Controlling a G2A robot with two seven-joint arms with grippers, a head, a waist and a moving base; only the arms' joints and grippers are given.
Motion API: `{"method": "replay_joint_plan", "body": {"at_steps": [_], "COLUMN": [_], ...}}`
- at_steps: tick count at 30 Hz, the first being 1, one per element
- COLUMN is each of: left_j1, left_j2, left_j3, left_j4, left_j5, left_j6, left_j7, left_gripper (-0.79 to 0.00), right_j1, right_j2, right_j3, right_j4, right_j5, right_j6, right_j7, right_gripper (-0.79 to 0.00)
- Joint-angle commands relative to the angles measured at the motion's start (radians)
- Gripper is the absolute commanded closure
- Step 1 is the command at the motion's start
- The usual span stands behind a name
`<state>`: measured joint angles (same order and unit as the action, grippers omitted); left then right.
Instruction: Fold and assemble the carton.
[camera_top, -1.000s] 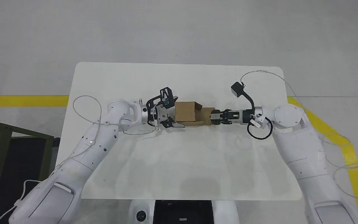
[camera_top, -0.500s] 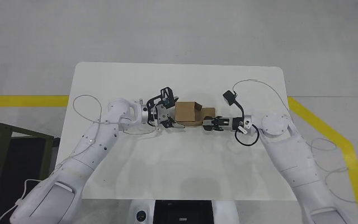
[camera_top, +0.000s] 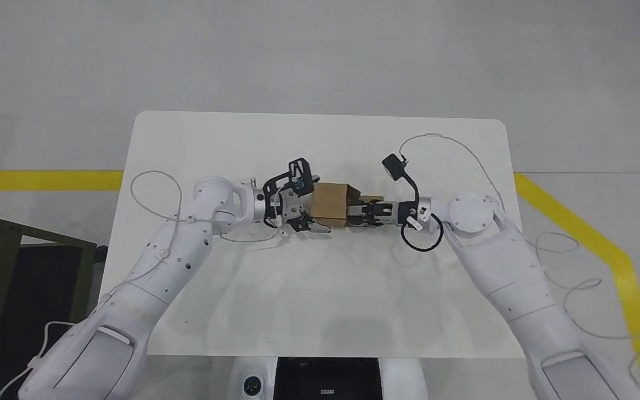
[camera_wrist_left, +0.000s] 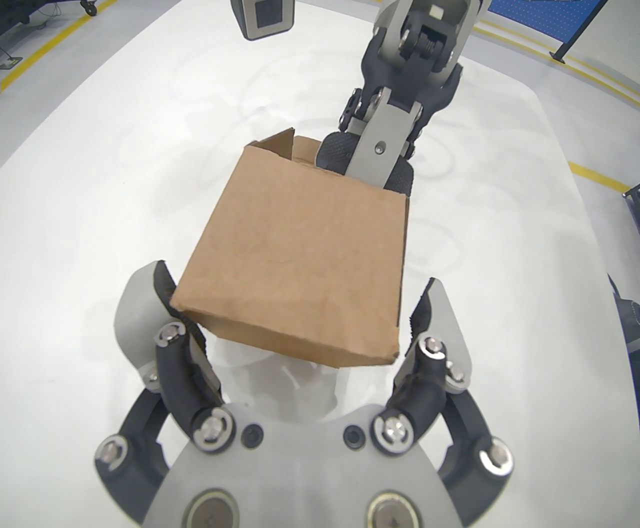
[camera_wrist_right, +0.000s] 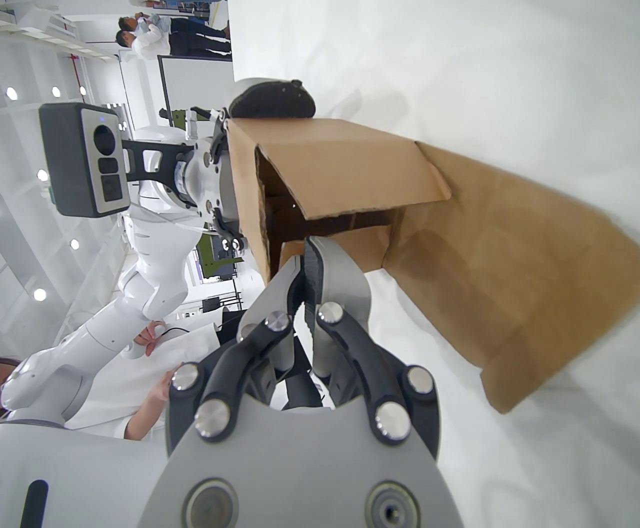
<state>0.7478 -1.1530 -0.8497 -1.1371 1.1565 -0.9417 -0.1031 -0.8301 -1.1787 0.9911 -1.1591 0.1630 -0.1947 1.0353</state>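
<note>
Since a second ago your right gripper (camera_top: 358, 214) has come in across the table (camera_top: 400, 320) to the carton's open end; the left arm has held its place.

Left gripper (camera_wrist_left: 292, 295): spread wide around the shut end of the cardboard carton (camera_top: 335, 200), a pad on either side. The carton sits mid-table between the two arms.

Right gripper: closed tight on nothing, tip at the carton's mouth just under a half-folded flap (camera_wrist_right: 350, 165).

Risk, as judged: a hard push from that closed tip could drive the carton out of your left gripper or skew it, and could crease the flap instead of folding it.

The large outer flap (camera_wrist_right: 500, 280) lies flat beside the right gripper and may foul the fold. One cable loop (camera_top: 150, 190) and another (camera_top: 460, 135) lie well apart from the carton.
</note>
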Motion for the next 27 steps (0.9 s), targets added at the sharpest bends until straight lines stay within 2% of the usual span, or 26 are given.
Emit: {"method": "replay_joint_plan", "body": {"at_steps": [1,9,21,27], "left_j1": [0.001,0.001,0.002,0.000], "left_j2": [-0.001,-0.003,-0.008,-0.011], "left_j3": [-0.001,-0.003,-0.007,-0.006], "left_j4": [-0.001,-0.003,-0.002,-0.003], "left_j5": [-0.004,-0.018,-0.040,-0.040], "left_j6": [-0.001,0.001,0.011,0.013], "left_j7": [-0.005,-0.025,-0.042,-0.049], "left_gripper": [-0.785,-0.785,-0.785,-0.785], "right_j1": [0.010,0.024,-0.019,-0.002], "right_j2": [-0.005,-0.014,0.033,0.033], "right_j3": [-0.011,-0.021,0.104,0.098], "right_j4": [0.012,0.055,0.008,0.024], "right_j5": [0.004,0.039,0.004,-0.017], "right_j6": [-0.007,-0.047,-0.050,-0.045], "right_j7": [-0.003,0.003,0.056,0.040], "right_gripper": [0.000,0.000,0.000,0.000]}}
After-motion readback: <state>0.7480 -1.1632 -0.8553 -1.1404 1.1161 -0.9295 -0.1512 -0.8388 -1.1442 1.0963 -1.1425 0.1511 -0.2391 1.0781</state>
